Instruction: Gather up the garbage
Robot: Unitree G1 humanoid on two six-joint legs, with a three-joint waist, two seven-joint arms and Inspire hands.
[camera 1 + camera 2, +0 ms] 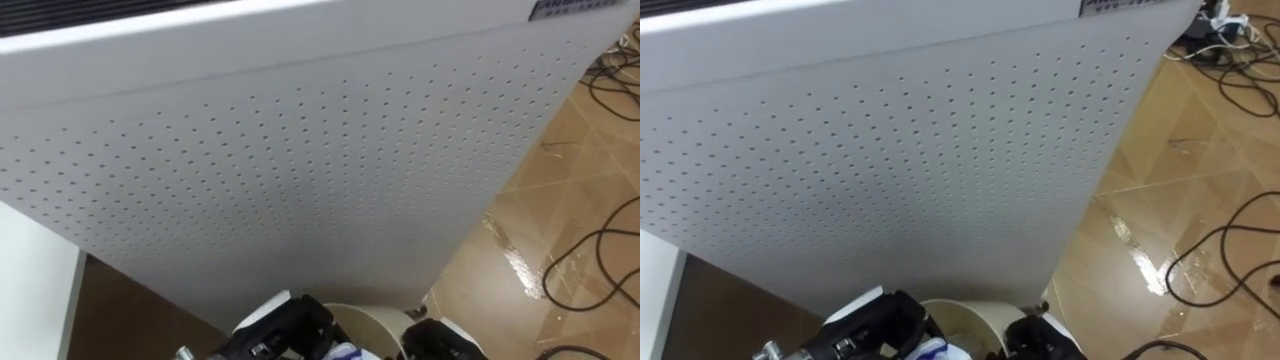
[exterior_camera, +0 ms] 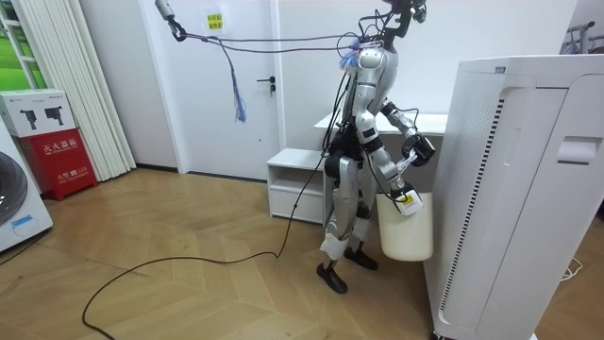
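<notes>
By the white perforated panel (image 1: 300, 150), left hand (image 1: 285, 330) and right hand (image 1: 440, 342) above bin (image 1: 375, 322), grips unclear

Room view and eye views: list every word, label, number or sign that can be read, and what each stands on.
No text here can be read.
On the white door, a yellow sign: too small to read.
On the red cabinet, white characters: too small to read.
On the white perforated unit, a dark label strip: blurred.
</notes>
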